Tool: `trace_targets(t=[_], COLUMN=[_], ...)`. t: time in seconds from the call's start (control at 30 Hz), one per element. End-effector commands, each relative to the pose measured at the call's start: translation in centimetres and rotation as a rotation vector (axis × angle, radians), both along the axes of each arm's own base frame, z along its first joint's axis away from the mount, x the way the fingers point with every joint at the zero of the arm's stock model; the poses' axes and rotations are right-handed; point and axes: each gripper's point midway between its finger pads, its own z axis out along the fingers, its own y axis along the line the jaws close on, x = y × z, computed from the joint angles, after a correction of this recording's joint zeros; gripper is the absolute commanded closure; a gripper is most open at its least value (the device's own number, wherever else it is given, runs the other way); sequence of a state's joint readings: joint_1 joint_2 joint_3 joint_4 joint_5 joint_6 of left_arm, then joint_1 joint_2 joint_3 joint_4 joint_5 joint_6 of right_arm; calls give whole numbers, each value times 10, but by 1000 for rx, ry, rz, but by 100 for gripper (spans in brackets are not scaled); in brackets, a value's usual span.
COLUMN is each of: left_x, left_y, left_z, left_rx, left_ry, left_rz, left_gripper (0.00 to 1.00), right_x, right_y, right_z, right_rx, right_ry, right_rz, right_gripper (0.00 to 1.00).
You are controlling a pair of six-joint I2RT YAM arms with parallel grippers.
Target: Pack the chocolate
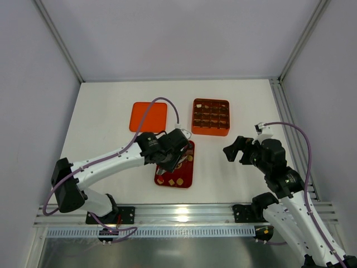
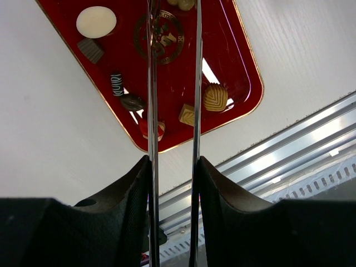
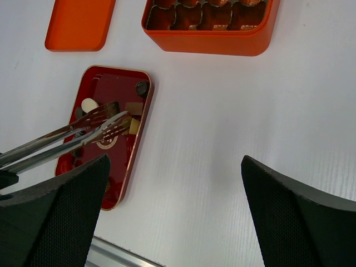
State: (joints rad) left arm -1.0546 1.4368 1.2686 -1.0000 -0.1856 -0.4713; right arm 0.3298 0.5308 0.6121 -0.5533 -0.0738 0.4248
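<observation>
Currently listed, item one: the left gripper [image 1: 167, 148], jaws partly closed and clamping a pair of metal tongs [image 3: 83, 133], which are reaching out over the red tray [image 1: 191, 167]. Item two: the chocolate [image 2: 215, 97], lying loose in the tray as scattered tan, dark and cream pieces; some cells of the orange box [image 1: 210, 132] beyond the tray appear to be holding a few more, with the lid [image 1: 149, 116] lying beside it. Whether the tong tips are pinching a piece, I cannot tell; they are hovering by a tan square near the tray's rim. Item three: the right gripper [image 1: 234, 148], standing wide open and empty, well apart to the right. Handling note: the step in hand is looking like picking one piece, so the tips should be straddling a single chocolate, squeezing gently, and lifting clear of the rim before swinging to an empty cell.
</observation>
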Motion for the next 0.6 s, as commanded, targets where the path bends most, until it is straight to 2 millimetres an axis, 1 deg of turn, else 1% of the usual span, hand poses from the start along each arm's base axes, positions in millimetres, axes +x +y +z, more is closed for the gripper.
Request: trace_targets(t=[0.0,0.17,0.57], left_x=[-3,-6,-4], left_y=[-1,-2,0], left_z=[10,12,0], left_rx=[-39,-54,-1], left_ry=[-14,-14,-2], left_rz=[-7,-15,-31], left_gripper=[62,62,61], right_x=[6,6,5], right_y=[2,2,2], right_z=[11,13,9], right_rx=[15,16,18], right_ry=[-35,-38,-30], right_rz=[-2,-3,-2], right_gripper=[0,0,0])
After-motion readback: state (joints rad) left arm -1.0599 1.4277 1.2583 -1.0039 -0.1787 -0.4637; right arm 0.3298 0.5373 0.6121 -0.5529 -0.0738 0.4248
